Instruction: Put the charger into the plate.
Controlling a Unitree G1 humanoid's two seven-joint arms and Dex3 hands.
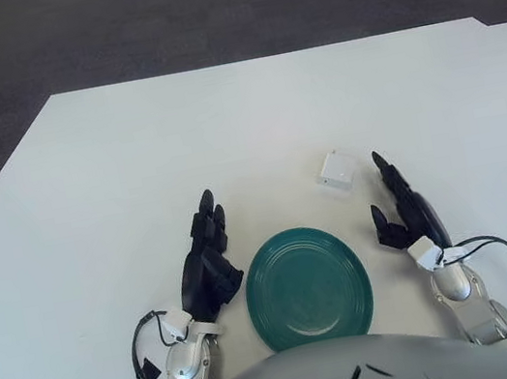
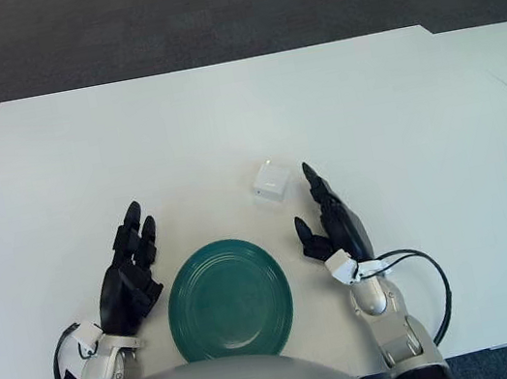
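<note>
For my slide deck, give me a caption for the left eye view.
White charger on the table beyond an empty green plate, open right robot hand beside it, left robot hand idle.

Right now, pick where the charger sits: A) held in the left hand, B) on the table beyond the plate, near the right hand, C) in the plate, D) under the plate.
B: the white charger lies on the table beyond the empty green plate, just left of the open right hand's fingers.
</note>
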